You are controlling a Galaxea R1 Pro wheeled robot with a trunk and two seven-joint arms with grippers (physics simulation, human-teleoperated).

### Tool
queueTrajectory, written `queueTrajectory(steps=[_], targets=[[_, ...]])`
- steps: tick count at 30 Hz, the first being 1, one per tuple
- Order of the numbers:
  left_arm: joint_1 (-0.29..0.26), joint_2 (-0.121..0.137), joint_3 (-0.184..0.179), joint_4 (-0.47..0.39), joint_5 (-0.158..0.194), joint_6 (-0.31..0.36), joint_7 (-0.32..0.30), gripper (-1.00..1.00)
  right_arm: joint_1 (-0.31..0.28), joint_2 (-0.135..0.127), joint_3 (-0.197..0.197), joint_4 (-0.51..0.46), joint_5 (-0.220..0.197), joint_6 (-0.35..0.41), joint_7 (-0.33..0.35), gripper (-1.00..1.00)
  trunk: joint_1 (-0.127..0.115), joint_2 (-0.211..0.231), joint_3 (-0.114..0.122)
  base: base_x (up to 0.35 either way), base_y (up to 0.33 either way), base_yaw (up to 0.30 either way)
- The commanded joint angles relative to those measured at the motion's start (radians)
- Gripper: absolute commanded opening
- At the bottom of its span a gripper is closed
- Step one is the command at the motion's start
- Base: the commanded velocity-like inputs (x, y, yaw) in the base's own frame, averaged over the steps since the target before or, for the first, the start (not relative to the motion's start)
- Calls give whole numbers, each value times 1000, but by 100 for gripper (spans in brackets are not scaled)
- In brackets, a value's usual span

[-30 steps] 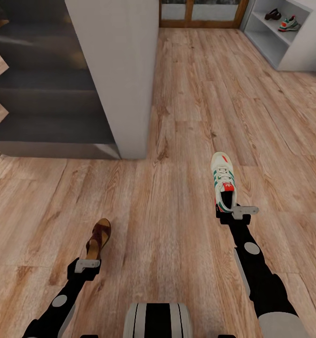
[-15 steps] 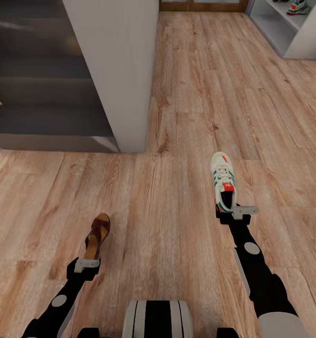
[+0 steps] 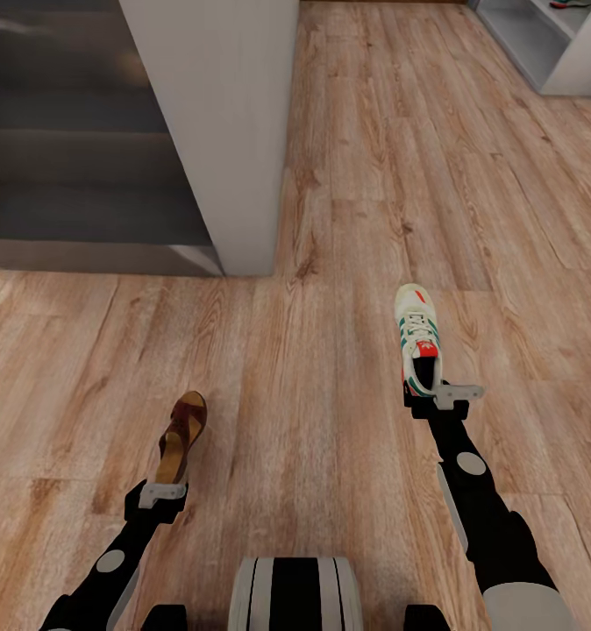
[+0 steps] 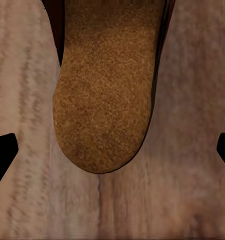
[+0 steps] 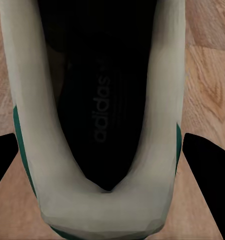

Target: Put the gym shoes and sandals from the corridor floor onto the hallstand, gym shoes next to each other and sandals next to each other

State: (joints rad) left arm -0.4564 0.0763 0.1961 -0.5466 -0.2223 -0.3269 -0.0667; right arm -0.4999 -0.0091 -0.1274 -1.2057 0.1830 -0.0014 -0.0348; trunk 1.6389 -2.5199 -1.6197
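1. The left gripper (image 3: 166,485) is held out low over the corridor floor (image 3: 331,421); it pinches the heel end of a brown sandal (image 3: 181,436), whose toe points away from the robot; in the left wrist view the tan insole of the sandal (image 4: 107,90) sits between the two dark fingertips (image 4: 2,157), the floor planks behind it
2. The right gripper (image 3: 442,396) is held out further forward; its fingers are closed on the heel of a white gym shoe (image 3: 418,337) with green stripes and a red tongue patch, toe pointing away; in the right wrist view the shoe's heel collar (image 5: 100,200) and dark lining fill the gap between the fingertips (image 5: 207,160)
3. The hallstand (image 3: 550,44) stands well apart, at the far right of the corridor; a second gym shoe (image 3: 573,3) lies on one of its open shelves, cut by the frame edge
4. A white wall corner (image 3: 221,123) stands ahead on the left; dark steps (image 3: 76,149) lie beside it
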Motion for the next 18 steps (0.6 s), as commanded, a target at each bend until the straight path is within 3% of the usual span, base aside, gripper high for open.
queueTrajectory(steps=[1,18], targets=[[-1,-1,8,1,-9,-4,-7,100,0,0,0,0,10,0,-4,-100,0,0,-2,0,0,105],[-1,-1,10,1,-9,-4,-3,100,0,0,0,-3,10,0,-4,-100,0,0,-5,32,15,18]])
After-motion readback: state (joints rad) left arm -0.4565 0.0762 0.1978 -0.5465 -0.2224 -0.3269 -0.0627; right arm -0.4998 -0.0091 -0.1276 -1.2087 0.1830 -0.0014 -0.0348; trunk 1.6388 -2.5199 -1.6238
